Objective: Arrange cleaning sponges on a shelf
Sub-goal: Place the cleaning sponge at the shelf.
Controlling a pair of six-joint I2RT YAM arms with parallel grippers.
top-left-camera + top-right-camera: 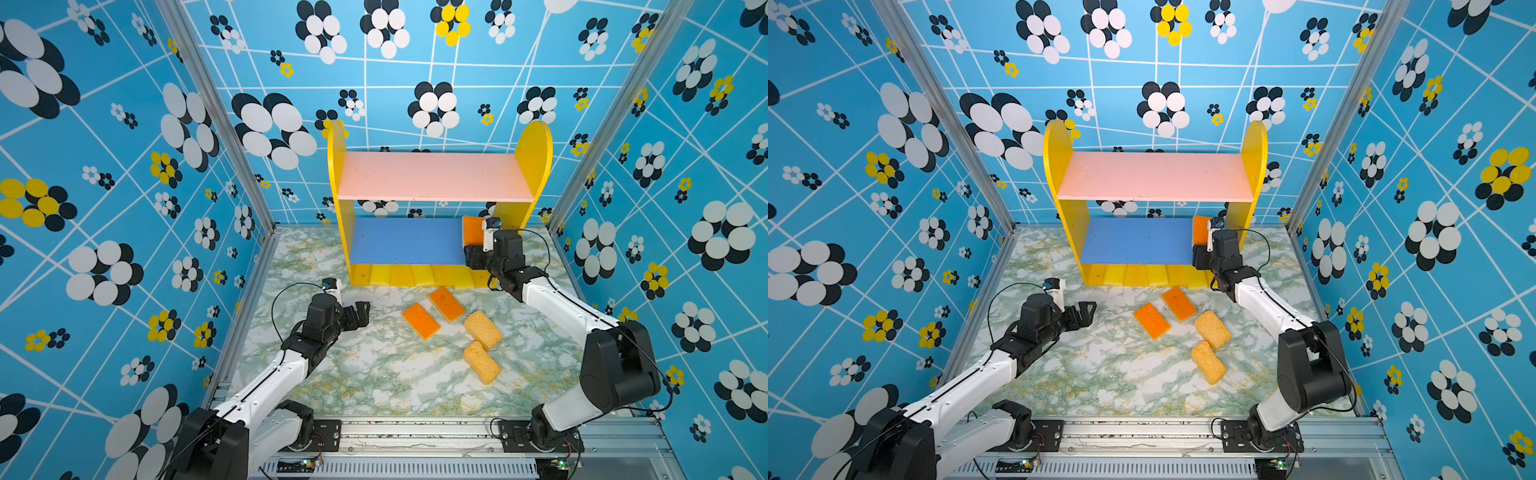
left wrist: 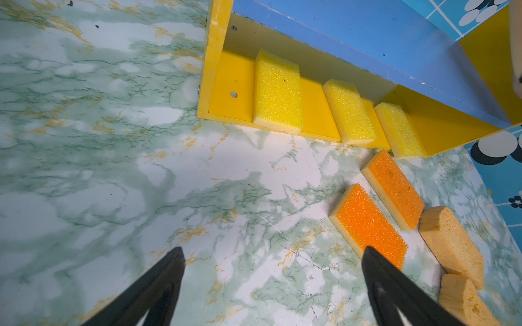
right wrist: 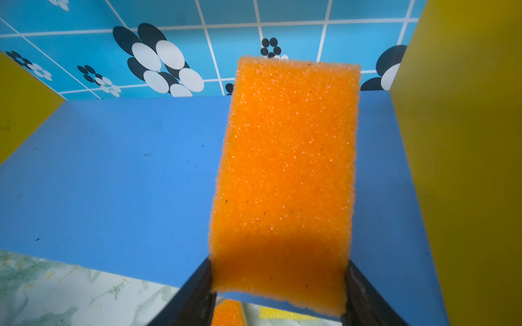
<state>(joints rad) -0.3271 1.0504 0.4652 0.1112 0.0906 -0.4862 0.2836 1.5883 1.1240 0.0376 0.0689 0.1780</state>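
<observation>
The shelf stands at the back of the marble table. My right gripper is shut on an orange sponge, which lies over the right end of the blue middle board, beside the yellow side panel. Three yellow sponges lie in a row on the yellow base. Two orange sponges and two tan blocks rest on the table. My left gripper hangs open over bare table, left of them.
Patterned blue walls with metal posts close in the table on three sides. The pink top board overhangs the blue board. A metal rail carrying both arm bases runs along the front edge.
</observation>
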